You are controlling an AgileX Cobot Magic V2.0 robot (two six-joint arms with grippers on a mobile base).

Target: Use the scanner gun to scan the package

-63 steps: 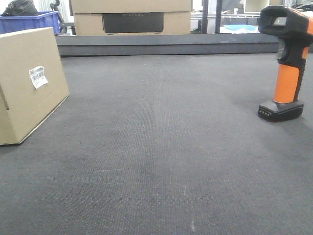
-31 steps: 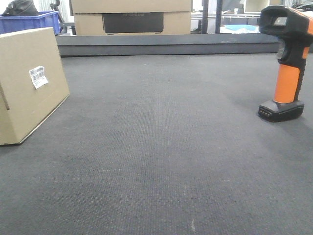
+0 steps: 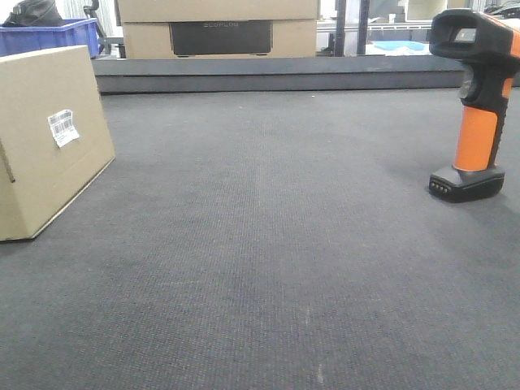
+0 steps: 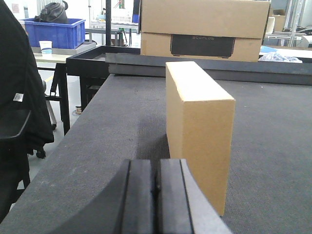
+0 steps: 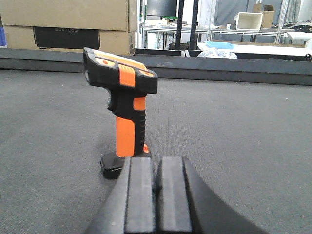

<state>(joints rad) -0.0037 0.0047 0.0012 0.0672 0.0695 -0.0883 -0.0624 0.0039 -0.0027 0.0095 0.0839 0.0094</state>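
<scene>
The package [image 3: 49, 138], a tan cardboard box with a small white barcode label [image 3: 63, 127], stands on edge at the left of the dark mat. In the left wrist view the package [image 4: 197, 122] stands just ahead and to the right of my left gripper [image 4: 157, 168], which is shut and empty. The scanner gun [image 3: 478, 101], black head over orange handle, stands upright on its base at the right. In the right wrist view the scanner gun [image 5: 124, 112] stands just ahead and slightly left of my right gripper [image 5: 155, 168], shut with nothing in it.
Larger cardboard boxes [image 3: 218, 28] with a dark panel sit behind the raised black rim [image 3: 276, 75] at the mat's far edge. A blue bin [image 3: 50, 36] stands at the back left. A dark chair [image 4: 17, 112] is off the mat's left side.
</scene>
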